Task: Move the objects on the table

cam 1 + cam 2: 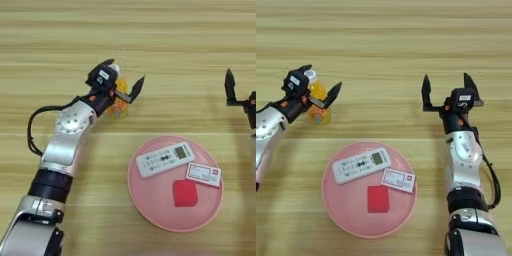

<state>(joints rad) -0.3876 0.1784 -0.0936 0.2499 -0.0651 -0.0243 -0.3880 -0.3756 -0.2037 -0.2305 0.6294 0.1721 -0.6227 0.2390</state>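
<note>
The left gripper [122, 80] has its fingers spread wide around the orange-juice bottle [119, 104], out on the table [165, 40]. The right gripper [449, 86] hangs open too. The remote control [164, 159], red block [185, 193] and a small card [203, 174] lie on the pink plate [150, 210] near the table's front edge.

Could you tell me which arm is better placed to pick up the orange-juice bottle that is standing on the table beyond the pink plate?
The left. Its end effector is open with the fingers on either side of the orange-juice bottle. The right end effector hangs open over bare table, well off to the other side.
</note>
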